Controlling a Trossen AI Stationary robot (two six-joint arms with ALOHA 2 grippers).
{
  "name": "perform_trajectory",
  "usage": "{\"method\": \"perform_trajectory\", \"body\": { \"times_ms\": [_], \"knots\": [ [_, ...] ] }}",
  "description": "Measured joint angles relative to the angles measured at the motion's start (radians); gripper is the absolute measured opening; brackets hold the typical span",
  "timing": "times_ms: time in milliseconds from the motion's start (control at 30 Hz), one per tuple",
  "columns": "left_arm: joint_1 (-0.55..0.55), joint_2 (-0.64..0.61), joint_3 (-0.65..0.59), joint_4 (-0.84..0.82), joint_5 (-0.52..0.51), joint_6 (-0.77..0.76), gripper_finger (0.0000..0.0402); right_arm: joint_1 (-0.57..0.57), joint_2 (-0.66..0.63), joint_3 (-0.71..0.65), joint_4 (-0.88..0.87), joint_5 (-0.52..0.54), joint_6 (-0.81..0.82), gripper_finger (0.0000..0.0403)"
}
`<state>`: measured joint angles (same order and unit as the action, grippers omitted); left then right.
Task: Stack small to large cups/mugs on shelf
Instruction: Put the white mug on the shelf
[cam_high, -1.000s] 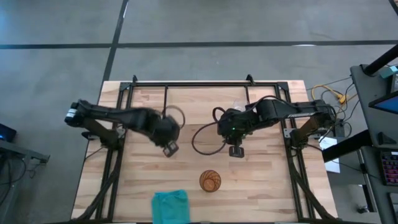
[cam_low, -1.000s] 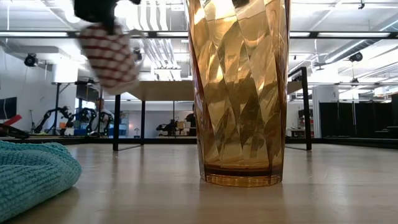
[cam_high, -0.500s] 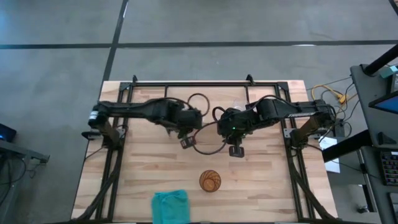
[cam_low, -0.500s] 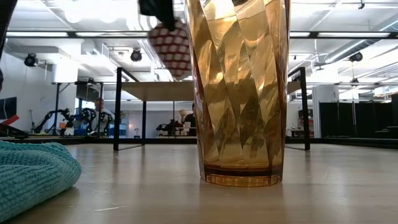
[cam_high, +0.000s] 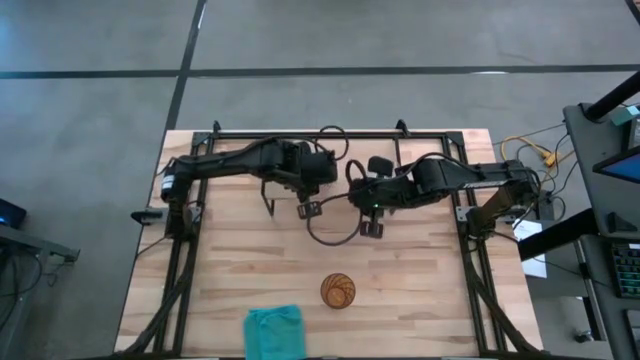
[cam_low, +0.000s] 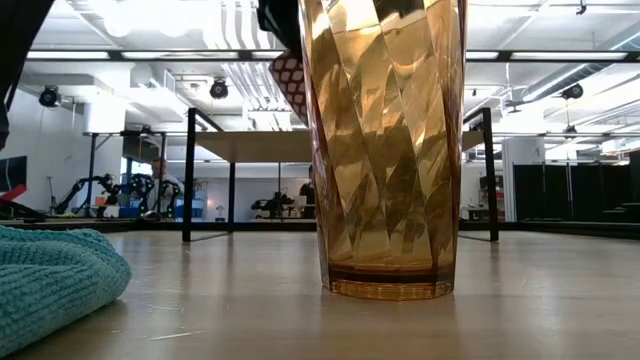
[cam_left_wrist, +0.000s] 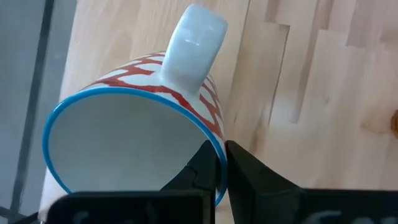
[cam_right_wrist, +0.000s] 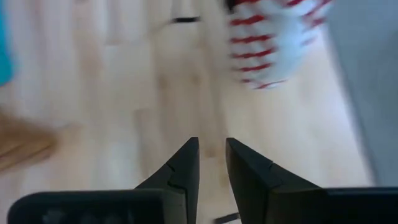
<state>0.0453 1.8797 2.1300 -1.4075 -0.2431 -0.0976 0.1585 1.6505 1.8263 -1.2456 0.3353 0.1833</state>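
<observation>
The white mug with a red pattern, blue rim and white handle (cam_left_wrist: 143, 118) hangs in my left gripper (cam_left_wrist: 217, 163) above the middle of the table's far half, by the shelf (cam_low: 262, 146). It also shows in the low view (cam_low: 289, 85) behind the amber ribbed tumbler (cam_low: 385, 150), which stands upright on the tabletop nearer the front (cam_high: 338, 291). My right gripper (cam_right_wrist: 212, 152) hovers empty just right of the mug (cam_right_wrist: 273, 43), its fingers a narrow gap apart. The small clear glass does not plainly show. My left gripper pinches the mug's wall at the rim (cam_left_wrist: 219, 144), one finger inside the mug and one outside, a little to one side of the handle (cam_left_wrist: 193, 37). The mug is lifted clear of the table and tipped, its open mouth toward the wrist camera.
A teal cloth (cam_high: 274, 330) lies at the table's near edge, left of the tumbler. The shelf's black wire frame (cam_high: 300, 134) runs along the far side of the table. Black cables (cam_high: 335, 225) loop between the two arms. Metal rails run down both table sides.
My left gripper has carried the mug toward the table's right and far edges, up to the shelf and close to my right gripper; in the low view the mug has passed partly behind the tumbler. My right gripper has shifted a little toward the far edge.
</observation>
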Motion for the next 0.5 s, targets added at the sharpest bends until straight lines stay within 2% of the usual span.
{"method": "perform_trajectory", "body": {
  "times_ms": [167,367,500],
  "knots": [
    [0.020,0.000,0.000,0.000,0.020,0.117,0.0000,-0.001,0.000,0.000,0.052,0.133,0.000,0.0075],
    [0.029,0.000,0.002,0.001,0.027,0.166,0.0000,-0.013,0.006,-0.001,0.189,0.162,-0.008,0.0075],
    [0.032,0.000,0.001,0.001,0.027,0.226,0.0000,-0.019,0.018,-0.004,0.220,0.165,-0.002,0.0075]
  ]
}}
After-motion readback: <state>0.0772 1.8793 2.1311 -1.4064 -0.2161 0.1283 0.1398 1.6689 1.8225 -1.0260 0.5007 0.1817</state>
